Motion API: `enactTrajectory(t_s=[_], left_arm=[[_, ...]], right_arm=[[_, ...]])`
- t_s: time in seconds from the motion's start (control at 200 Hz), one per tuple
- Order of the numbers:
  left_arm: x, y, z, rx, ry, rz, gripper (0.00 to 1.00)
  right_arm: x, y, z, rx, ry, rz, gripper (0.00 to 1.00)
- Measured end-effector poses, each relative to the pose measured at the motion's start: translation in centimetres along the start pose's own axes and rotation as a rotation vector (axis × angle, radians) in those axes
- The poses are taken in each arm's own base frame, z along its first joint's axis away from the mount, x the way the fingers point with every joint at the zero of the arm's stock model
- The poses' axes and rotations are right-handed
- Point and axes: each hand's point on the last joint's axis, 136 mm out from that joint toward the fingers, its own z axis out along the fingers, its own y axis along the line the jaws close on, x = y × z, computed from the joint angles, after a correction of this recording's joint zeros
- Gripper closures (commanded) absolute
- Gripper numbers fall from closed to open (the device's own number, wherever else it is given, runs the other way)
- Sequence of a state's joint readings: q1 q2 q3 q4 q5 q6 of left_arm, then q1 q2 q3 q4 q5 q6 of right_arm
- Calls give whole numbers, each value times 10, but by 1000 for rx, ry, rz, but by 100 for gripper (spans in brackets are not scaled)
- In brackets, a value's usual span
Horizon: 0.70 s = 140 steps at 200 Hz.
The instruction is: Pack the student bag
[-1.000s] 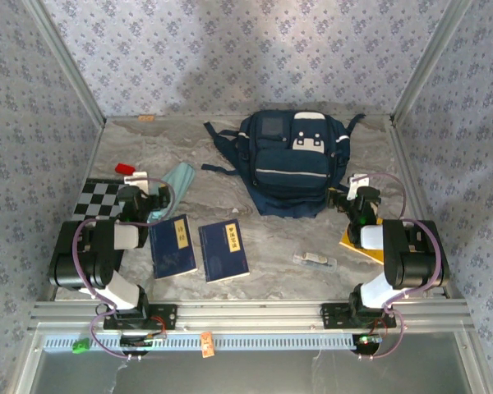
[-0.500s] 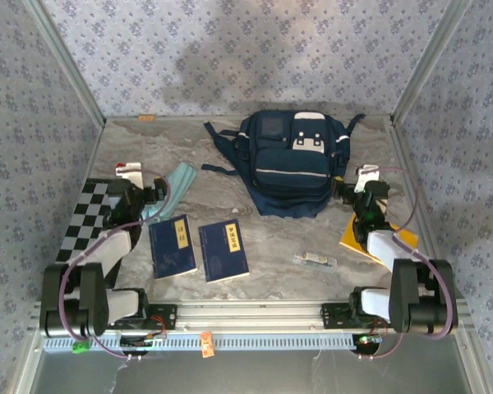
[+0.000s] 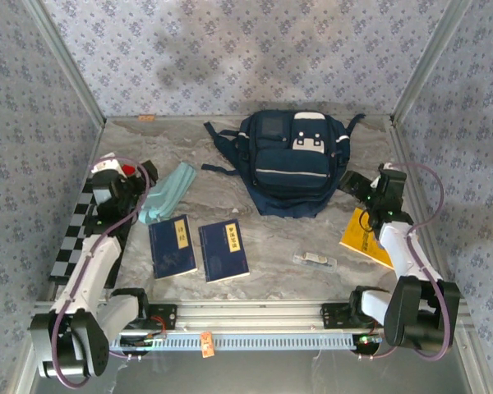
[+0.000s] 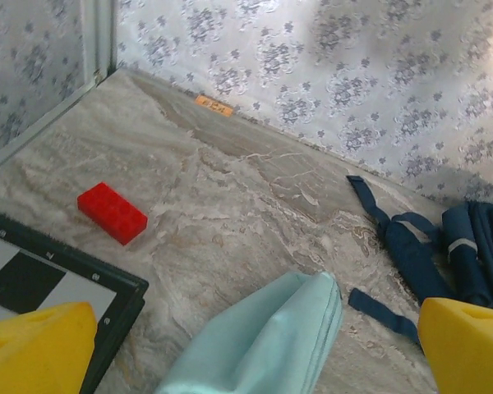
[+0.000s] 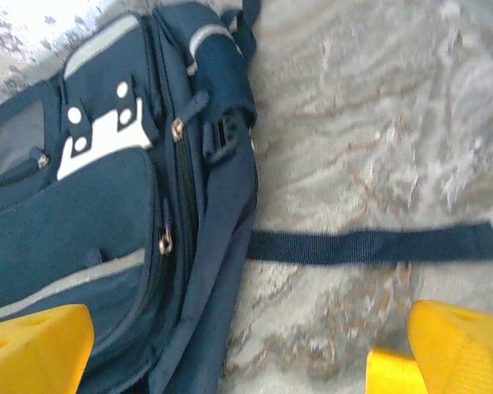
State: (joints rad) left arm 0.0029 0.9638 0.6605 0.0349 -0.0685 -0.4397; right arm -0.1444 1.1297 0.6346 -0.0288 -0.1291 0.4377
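My left gripper (image 3: 142, 175) hangs with its fingers apart over the left side of the table (image 3: 287, 231), above a pale green pouch (image 4: 263, 345) and near a red brick (image 4: 112, 213). My right gripper (image 3: 355, 182), fingers also apart, is just right of the backpack (image 3: 294, 164), which lies at the far middle, one strap (image 5: 370, 245) flat on the table

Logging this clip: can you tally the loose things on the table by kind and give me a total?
backpack: 1
navy books: 2
yellow book: 1
pale green pouch: 1
red brick: 1
checkerboard: 1
small grey packet: 1
Total: 8
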Motion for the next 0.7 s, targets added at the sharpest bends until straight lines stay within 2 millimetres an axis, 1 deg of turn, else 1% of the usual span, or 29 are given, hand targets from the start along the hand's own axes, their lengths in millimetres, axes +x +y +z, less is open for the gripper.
enactTrajectory(t_s=[0.095, 0.22, 0.285, 0.355, 0.455, 0.605, 0.7], left_arm=[[8, 4, -2, -25, 60, -57, 0], [30, 2, -5, -12, 165, -119, 0], [41, -4, -7, 5, 212, -146, 0], [52, -16, -12, 37, 255, -159, 0], [67, -42, -23, 110, 311, -157, 0], [87, -77, -36, 201, 374, -134, 0], [98, -95, -42, 245, 402, -117, 0]], right_arm=[[10, 8, -2, -23, 62, 29, 0], [20, 28, -8, -69, 138, 26, 0], [25, 40, -12, -103, 179, 17, 0], [33, 49, -15, -129, 221, 10, 0], [48, 58, -17, -151, 293, 6, 0], [72, 74, -12, -186, 403, -7, 0], [79, 85, -6, -199, 448, -23, 0]])
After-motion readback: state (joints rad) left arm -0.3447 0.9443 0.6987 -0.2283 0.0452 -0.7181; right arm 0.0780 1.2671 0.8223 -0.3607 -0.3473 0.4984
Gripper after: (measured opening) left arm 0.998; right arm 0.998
